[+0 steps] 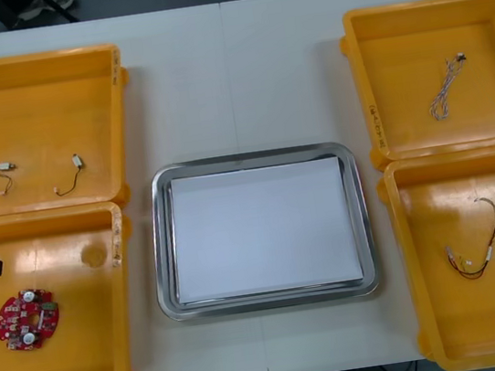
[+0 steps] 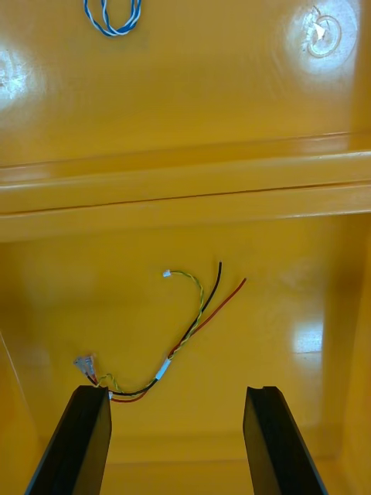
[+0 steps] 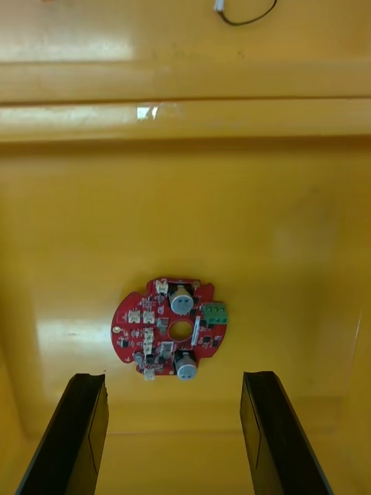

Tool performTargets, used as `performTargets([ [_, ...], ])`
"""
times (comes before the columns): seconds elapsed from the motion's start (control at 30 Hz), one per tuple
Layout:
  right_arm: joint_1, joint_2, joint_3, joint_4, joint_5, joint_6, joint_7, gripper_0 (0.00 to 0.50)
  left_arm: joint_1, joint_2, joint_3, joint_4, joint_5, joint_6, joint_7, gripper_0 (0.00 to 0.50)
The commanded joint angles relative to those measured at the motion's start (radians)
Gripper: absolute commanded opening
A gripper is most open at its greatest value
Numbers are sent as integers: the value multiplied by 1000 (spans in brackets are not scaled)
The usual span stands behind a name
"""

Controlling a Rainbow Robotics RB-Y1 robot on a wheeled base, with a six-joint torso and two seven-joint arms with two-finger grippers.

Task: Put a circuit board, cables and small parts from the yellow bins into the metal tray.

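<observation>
Counted four glossy yellow bins (image 1: 27, 60) and one shiny round-cornered metal tray (image 1: 163, 253), lined white. Found one round red circuit board (image 3: 171, 329) in the near left bin, just past the left gripper (image 3: 174, 379), spread wide and empty. Saw the right gripper (image 2: 176, 390) equally wide and empty by one thin red and yellow cable (image 2: 189, 325).

Red circuit board (image 1: 27, 320); yellow bins (image 1: 35, 114); white-lined tray (image 1: 360, 216)

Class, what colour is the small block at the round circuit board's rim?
Green. The block and circuit board show best in the left wrist view.
</observation>
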Motion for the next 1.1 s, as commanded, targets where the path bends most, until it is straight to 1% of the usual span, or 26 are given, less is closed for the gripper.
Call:
performTargets([
  [0.03,-26,-38,-32,-8,-5,4,-52,500,24,25,11,-2,-27,5,-95,500],
  [0.2,-34,-33,-30,-13,2,4,-52,500,21,28,11,-1,-38,5,-111,500],
  [0.27,-42,-39,-21,-37,23,4,-52,500,18,35,11,-1,-33,3,-128,500],
  [0.37,-33,-36,-7,-71,61,2,-54,500,18,49,11,-1,-26,-3,-189,500],
  [0.5,-16,-21,-5,-76,75,-10,-57,500,18,67,11,-2,-13,-12,-246,500],
  [0.63,13,-3,-7,-76,75,-38,-66,500,18,90,11,-2,16,-26,-315,500],
  [0.8,39,28,-22,-79,71,-66,-77,500,18,109,10,-2,34,-35,-407,500],
  [0.9,64,45,-32,-92,69,-78,-83,500,18,123,10,-2,60,-43,-460,500],
  [0.97,92,51,-35,-114,68,-90,-89,500,20,133,10,-2,82,-50,-506,500],
  [1.1,161,51,-35,-166,66,-125,-105,500,23,146,8,-2,94,-64,-592,500],
])
